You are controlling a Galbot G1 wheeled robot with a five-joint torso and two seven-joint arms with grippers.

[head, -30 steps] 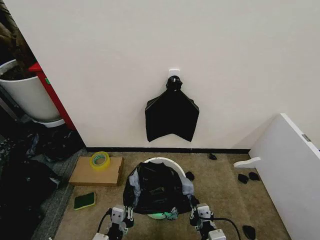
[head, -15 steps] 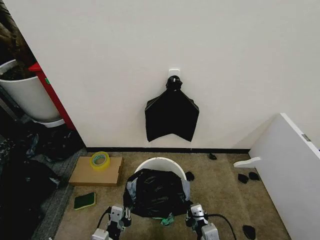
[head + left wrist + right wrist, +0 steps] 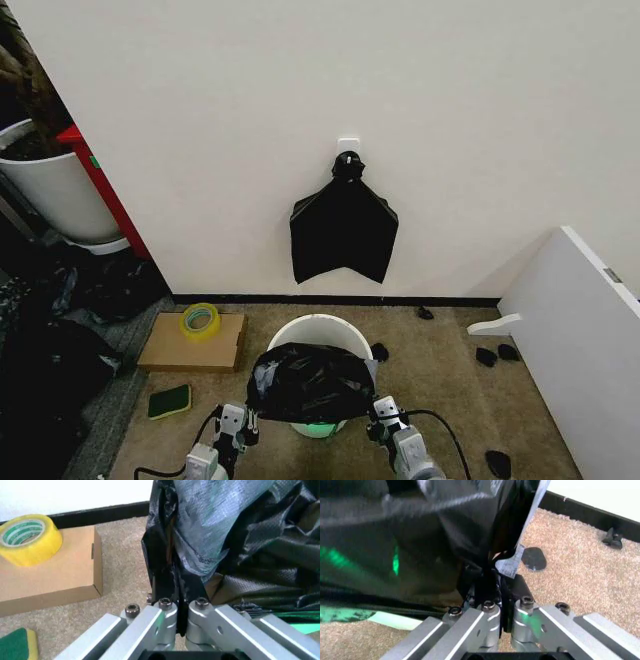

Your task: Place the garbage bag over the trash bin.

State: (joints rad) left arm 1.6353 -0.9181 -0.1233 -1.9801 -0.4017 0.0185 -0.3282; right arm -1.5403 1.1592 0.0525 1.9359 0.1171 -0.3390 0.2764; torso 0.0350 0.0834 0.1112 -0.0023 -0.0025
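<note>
While both my left gripper (image 3: pixel 180 609) and right gripper (image 3: pixel 502 607) are clamped on the garbage bag (image 3: pixel 312 382), bunched at the near side of the trash bin (image 3: pixel 320 331), I'm worried the thin plastic tears or slips free.

glossy black garbage bag (image 3: pixel 310 383) is covering a white trash bin (image 3: pixel 318 330) showing a green base; yellow tape roll (image 3: pixel 199 320) is sitting on a brown cardboard box (image 3: pixel 192 344).
</note>
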